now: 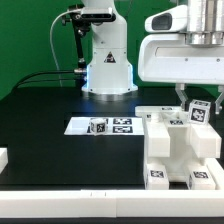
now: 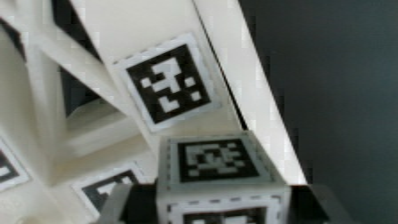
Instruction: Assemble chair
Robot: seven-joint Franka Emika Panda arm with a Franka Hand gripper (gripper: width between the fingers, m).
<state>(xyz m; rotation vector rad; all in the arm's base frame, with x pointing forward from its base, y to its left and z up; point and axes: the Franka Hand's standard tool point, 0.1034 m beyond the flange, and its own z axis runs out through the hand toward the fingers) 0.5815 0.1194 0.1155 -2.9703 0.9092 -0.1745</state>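
Exterior view: the arm (image 1: 108, 55) is being shown based at the back of the black surface (image 1: 40, 105), with its white wrist housing reaching in from the exterior view's right. The tool (image 1: 190, 103) is being held low over the partly built white chair (image 1: 180, 150), which is standing at the exterior view's right front. A small tagged part (image 1: 200, 112) is being seen between the tool's fingers; it is being gripped. The marker board (image 1: 103, 125) is lying flat near the centre, and a small tagged cube (image 1: 98, 126) is resting on it.

Wrist view: white chair bars (image 2: 231, 60) bearing a marker tag (image 2: 166, 83) are being shown close up, tilted. A tagged block (image 2: 217, 170) is being seen between dark finger shapes (image 2: 125, 205); the tool is clenched on it.
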